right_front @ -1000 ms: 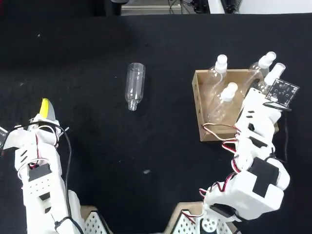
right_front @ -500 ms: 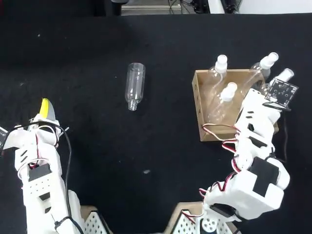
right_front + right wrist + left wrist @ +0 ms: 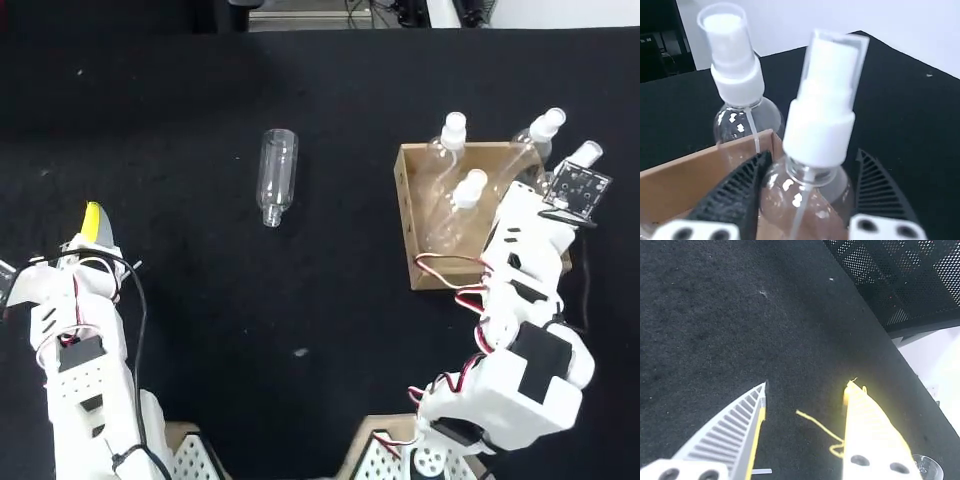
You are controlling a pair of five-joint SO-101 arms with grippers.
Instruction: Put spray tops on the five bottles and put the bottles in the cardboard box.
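Claw on the left: spread wide with nothing between the tips, over the black table at lower left; it looks parked.
Uncapped bottle: lies on its side, upper middle, well apart from both arms, neck bare; likely the last one awaiting a top.
Cardboard box: right of centre, with three capped bottles leaning inside it.
Claw on the right: opening around a bottle, whose spray top is fitted, at the box's right edge, apparently angled for dropping in.
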